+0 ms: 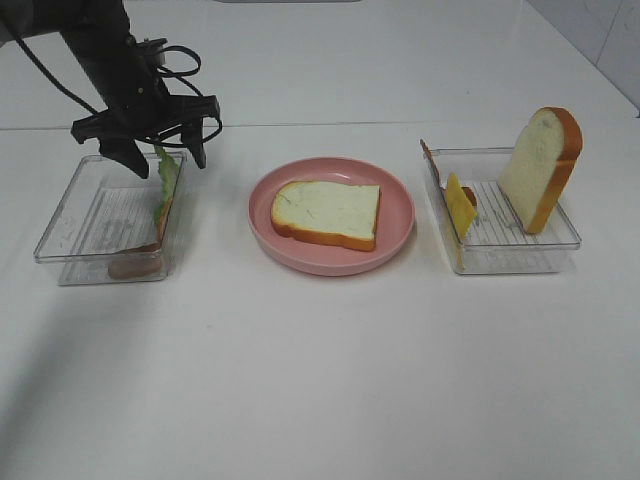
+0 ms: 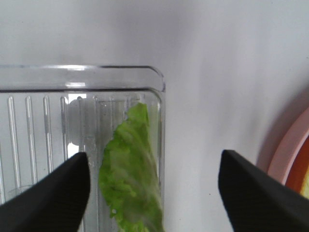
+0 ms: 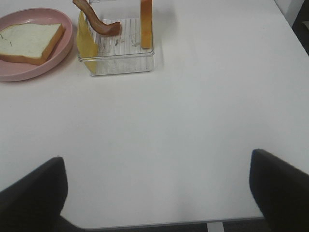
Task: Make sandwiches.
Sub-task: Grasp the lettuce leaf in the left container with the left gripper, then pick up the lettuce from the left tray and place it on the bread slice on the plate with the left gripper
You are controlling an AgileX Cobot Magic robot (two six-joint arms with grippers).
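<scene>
One white bread slice (image 1: pixel 327 211) with an orange-brown crust lies flat on the pink plate (image 1: pixel 398 240); it also shows in the right wrist view (image 3: pixel 29 41). Ruffled green lettuce (image 1: pixel 167 180) leans against the right wall of the left clear tray (image 1: pixel 70 215). My left gripper (image 1: pixel 165 155) hangs open just above it, jaws wide either side of the lettuce (image 2: pixel 133 179), not touching. The right clear tray (image 1: pixel 520 250) holds an upright bread slice (image 1: pixel 540 165), yellow cheese (image 1: pixel 460 203) and a bacon strip (image 3: pixel 99 24). My right gripper (image 3: pixel 157 193) is open and empty over bare table, out of the exterior high view.
A brown-pink piece (image 1: pixel 135 265) lies at the near end of the left tray. The plate (image 3: pixel 34 72) stands between the two trays. The table's near edge (image 3: pixel 159 224) lies under the right gripper.
</scene>
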